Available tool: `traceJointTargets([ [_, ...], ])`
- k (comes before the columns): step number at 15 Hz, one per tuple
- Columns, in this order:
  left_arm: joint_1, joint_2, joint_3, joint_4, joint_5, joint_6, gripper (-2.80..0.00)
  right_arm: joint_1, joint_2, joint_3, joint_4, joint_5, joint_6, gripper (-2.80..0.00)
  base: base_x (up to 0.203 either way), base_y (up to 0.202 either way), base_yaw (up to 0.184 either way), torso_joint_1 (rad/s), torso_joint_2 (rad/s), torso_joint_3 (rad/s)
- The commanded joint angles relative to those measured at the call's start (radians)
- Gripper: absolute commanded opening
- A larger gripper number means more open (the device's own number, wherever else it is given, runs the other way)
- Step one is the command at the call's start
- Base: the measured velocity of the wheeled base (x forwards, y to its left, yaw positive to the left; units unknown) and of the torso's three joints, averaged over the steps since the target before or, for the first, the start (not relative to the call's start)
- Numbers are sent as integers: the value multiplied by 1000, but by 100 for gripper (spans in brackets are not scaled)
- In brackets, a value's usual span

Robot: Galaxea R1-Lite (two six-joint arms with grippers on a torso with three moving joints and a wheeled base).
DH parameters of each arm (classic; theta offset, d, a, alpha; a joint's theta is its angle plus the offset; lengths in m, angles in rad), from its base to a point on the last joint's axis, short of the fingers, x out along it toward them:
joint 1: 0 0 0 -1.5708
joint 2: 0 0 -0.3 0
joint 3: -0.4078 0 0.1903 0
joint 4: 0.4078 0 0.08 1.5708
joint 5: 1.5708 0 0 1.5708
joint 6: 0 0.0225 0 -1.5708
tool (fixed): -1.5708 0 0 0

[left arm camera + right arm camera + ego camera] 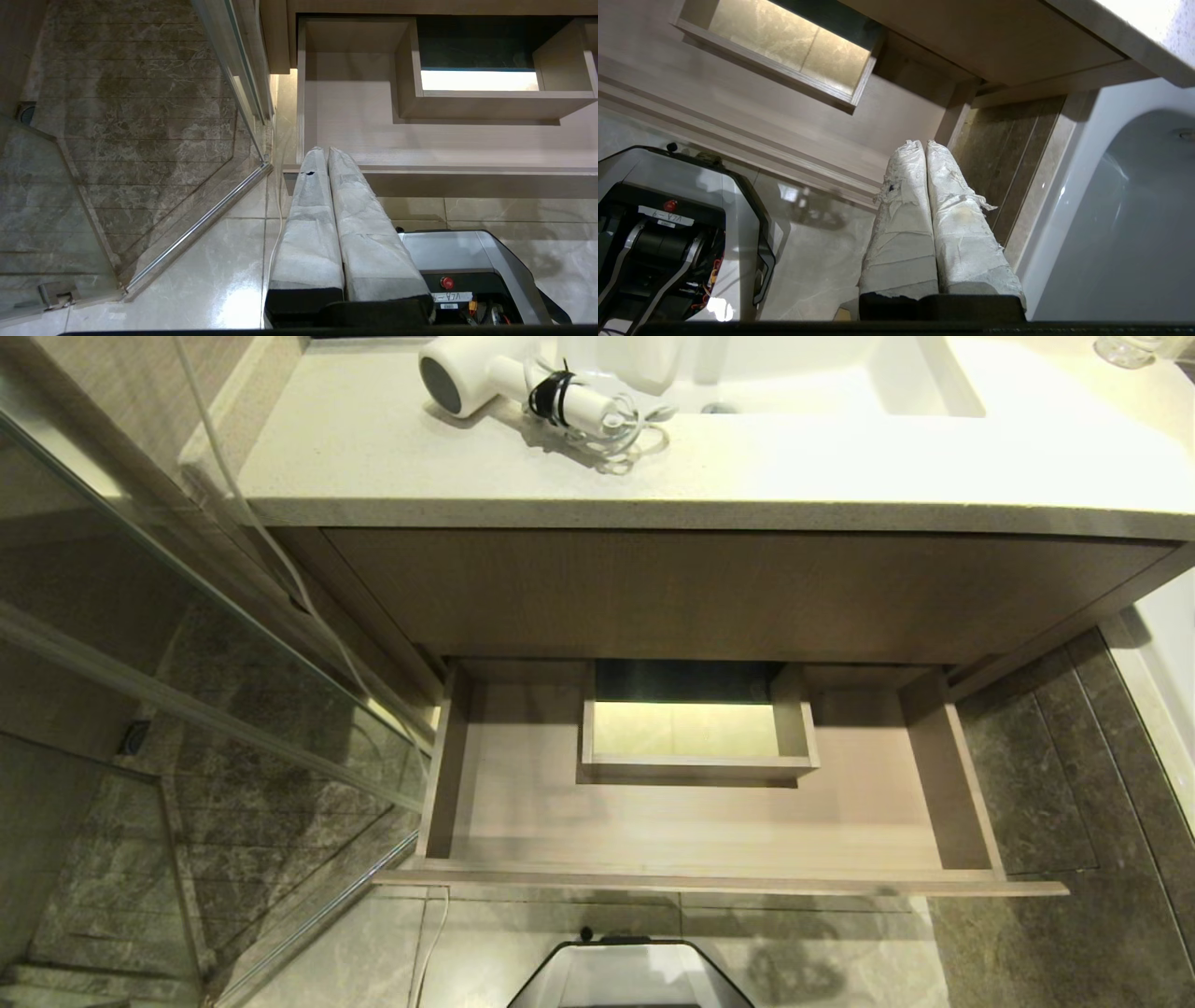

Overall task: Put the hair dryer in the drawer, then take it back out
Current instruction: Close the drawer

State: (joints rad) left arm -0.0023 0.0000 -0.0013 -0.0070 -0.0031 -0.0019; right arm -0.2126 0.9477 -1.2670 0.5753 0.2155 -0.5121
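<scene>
1. This is a home bathroom: a pale stone vanity countertop (392,457) with a white sink basin (840,378) set in it.
2. A glass shower screen (187,709) encloses grey marble-look floor tiles (131,116).
3. A white bathtub (1120,224) stands beside the wooden vanity.

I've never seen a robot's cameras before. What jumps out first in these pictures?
The wide wooden drawer stands pulled out below the vanity, with nothing in it and a boxed cutout at its mid-back. Up on the countertop, beside the sink, lies a white hair dryer with its cord tied round the handle. Both the left gripper and right gripper, wrapped in white, hang shut over the floor in front of the drawer.
</scene>
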Motion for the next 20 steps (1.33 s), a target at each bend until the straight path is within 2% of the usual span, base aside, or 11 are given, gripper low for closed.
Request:
traceJointTargets([
  [1, 1, 2, 0, -1, 0, 0, -280, -2, -3, 1, 6, -1, -2, -280, 0, 0, 0, 0, 0, 0],
  [4, 1, 2, 0, -1, 0, -1, -280, -8, -5, 11, 24, -8, 6, -280, 0, 0, 0, 0, 0, 0],
  [6, 1, 2, 0, -1, 0, 0, -280, -14, 6, 10, 84, -29, 61, -280, 0, 0, 0, 0, 0, 0],
  [9, 1, 2, 0, -1, 0, 0, -280, -14, 5, 12, 146, -101, 112, -280, 0, 0, 0, 0, 0, 0],
  [20, 1, 2, 0, -1, 0, 0, -280, -14, 3, 52, 155, -112, 112, -280, 0, 0, 0, 0, 0, 0],
])
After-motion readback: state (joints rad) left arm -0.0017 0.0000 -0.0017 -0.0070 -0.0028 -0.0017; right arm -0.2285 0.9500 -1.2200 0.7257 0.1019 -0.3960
